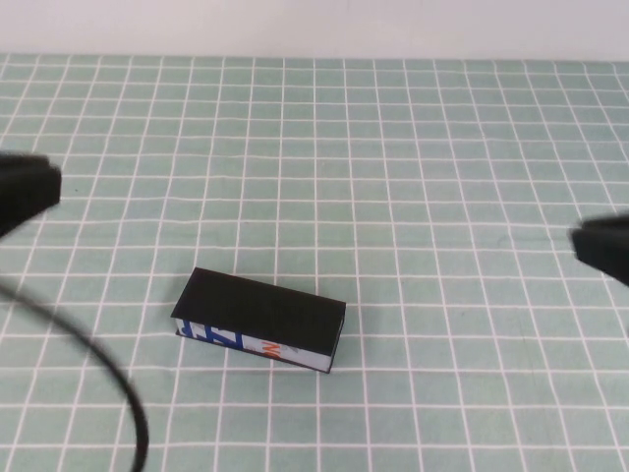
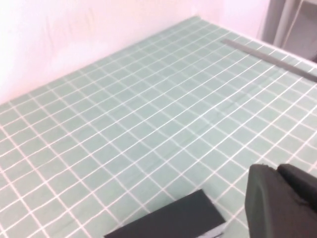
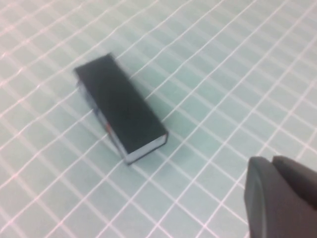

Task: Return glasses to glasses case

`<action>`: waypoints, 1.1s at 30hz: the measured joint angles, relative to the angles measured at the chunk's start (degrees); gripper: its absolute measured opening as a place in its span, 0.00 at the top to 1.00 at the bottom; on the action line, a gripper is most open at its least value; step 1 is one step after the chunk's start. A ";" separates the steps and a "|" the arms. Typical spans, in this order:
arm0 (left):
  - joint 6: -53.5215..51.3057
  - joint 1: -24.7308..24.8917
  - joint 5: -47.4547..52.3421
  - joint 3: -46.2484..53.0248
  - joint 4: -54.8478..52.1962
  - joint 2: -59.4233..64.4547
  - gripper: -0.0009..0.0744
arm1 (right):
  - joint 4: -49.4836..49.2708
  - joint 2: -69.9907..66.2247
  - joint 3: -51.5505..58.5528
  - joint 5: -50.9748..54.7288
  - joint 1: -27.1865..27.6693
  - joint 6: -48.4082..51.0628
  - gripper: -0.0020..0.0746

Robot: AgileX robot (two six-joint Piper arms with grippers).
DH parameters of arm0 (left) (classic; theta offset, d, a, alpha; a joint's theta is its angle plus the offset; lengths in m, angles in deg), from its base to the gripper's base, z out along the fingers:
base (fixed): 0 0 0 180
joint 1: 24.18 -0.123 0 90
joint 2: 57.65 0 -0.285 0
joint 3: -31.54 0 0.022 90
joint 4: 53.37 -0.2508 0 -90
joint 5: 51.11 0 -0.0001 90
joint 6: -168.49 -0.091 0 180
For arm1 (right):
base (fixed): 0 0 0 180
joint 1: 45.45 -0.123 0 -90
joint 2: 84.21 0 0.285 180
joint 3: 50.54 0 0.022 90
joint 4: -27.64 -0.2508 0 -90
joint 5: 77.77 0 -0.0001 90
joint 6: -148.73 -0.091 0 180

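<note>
Glasses case (image 1: pixel 260 321) lies shut on the green checked tablecloth (image 1: pixel 413 197), near front centre, white printed strip facing the robot. Glasses not visible, prob. inside. Left gripper (image 1: pixel 25 192) hovers at the left edge, right gripper (image 1: pixel 604 246) at the right edge, both well apart from case; both are shut.

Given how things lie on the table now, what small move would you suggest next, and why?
Probably just keep drawing both arms back to rest. The glasses case lies shut on the green checked cloth, and no glasses are visible outside it, so the task looks done. The left gripper and right gripper are at the table's edges, well apart from the case.
</note>
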 joint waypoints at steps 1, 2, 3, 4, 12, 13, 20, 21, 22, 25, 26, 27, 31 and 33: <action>0.10 0.00 0.00 1.06 0.27 -1.62 0.99 | 0.42 2.91 3.07 -2.47 0.00 -1.06 0.99; 0.26 0.24 0.00 2.18 0.41 -2.94 0.99 | 0.66 5.28 6.03 -4.85 0.00 -1.93 0.99; 0.52 0.61 0.00 3.37 0.81 -4.55 0.99 | 0.81 8.21 8.85 -6.98 0.00 -3.02 0.99; 0.81 1.03 0.00 4.66 1.36 -6.12 0.99 | 0.85 11.16 11.53 -8.81 0.00 -4.19 0.99; 2.68 3.52 0.00 14.42 3.31 -17.54 0.99 | 0.94 33.79 28.45 -20.72 0.00 -6.61 0.99; 2.82 3.60 -0.11 15.53 3.31 -18.72 0.99 | 0.94 36.10 30.06 -21.61 0.00 -6.61 0.99; 3.89 3.65 -3.57 19.03 3.55 -21.04 0.99 | 1.12 43.16 34.06 -21.65 0.00 -6.72 0.99; 3.89 3.65 -4.54 19.03 3.79 -21.04 0.99 | 1.12 43.14 34.06 -21.65 0.00 -6.72 0.99; 3.89 3.65 -5.61 19.14 4.32 -21.04 0.99 | 1.12 43.22 34.06 -21.65 0.00 -6.72 0.99; 3.89 3.65 -7.64 19.14 5.29 -21.04 0.99 | 1.12 43.22 34.06 -21.55 0.00 -6.72 0.99; 3.89 3.65 -8.19 19.14 5.41 -21.04 0.99 | 1.12 43.22 34.06 -21.55 0.00 -6.72 0.99; 3.89 3.65 -8.30 19.14 5.41 -21.04 0.99 | 1.12 43.22 34.06 -21.55 0.00 -6.72 0.99; 3.89 3.65 -8.73 19.14 5.48 -21.04 0.99 | 1.12 43.22 34.06 -21.55 0.00 -6.72 0.99; 3.89 3.65 -8.73 19.14 5.54 -21.04 0.99 | 1.12 43.22 34.06 -21.55 0.00 -6.72 0.99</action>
